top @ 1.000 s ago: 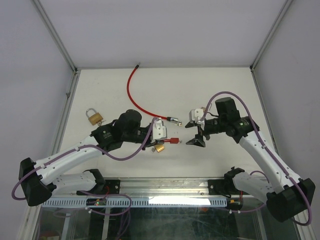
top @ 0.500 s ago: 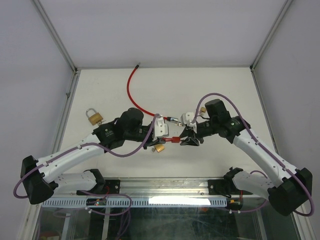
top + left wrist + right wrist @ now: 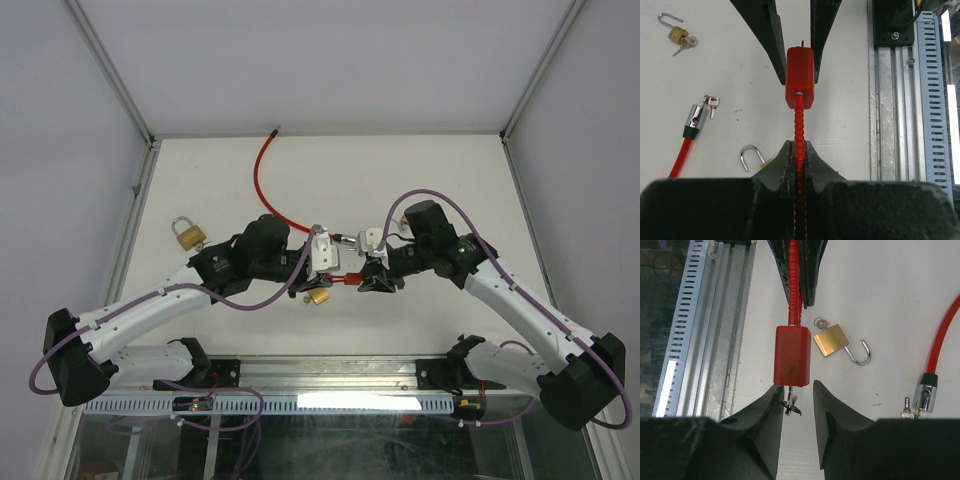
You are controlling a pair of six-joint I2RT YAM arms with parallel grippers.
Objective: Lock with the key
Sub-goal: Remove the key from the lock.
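Near the middle of the near edge of the table (image 3: 450,180), 2 arms reach inward, tip to tip. Left gripper (image 3: 798,146) is clamped on the ribbed shaft (image 3: 799,117) of the red lock (image 3: 800,75). Right gripper (image 3: 797,390) is part-open, fingertips flanking the red lock's block end; whether it grips cannot be told.

Red lock block (image 3: 791,355) on ribbed red cable (image 3: 794,290), just beyond right gripper (image 3: 797,390); perhaps a small key (image 3: 790,403) between its fingers (image 3: 765,422).
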